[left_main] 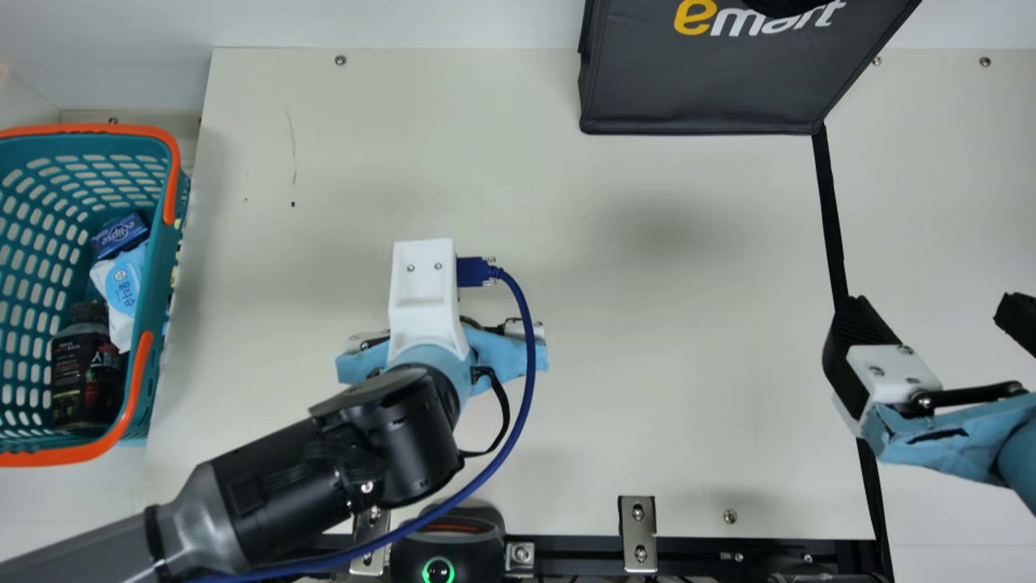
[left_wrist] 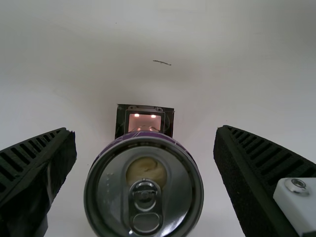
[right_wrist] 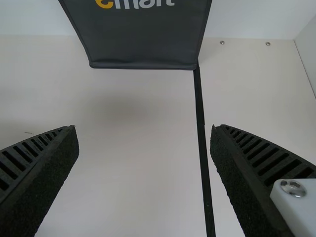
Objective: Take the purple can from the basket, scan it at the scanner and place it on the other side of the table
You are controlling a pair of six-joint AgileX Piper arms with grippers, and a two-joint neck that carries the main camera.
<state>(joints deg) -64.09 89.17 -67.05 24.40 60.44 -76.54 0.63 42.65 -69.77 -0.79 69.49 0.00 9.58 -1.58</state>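
Can (left_wrist: 143, 190) stood upright by the scanner (left_wrist: 144, 121), between the parted fingers of your left gripper (left_wrist: 145, 132), your right gripper (right_wrist: 144, 129) open too, so scanning seemed underway, probably needing a centred grip next.

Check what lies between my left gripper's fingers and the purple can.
Only bare tabletop: the left wrist view shows a strip of it on each side, between the purple can and the left gripper's spread fingers.

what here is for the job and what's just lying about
For the job: purple metal can; orange-rimmed teal plastic basket; black-framed lit square, likely the scanner.

Lying about: dark plastic bottle; small blue box; white-and-blue soft pack; black fabric bag.
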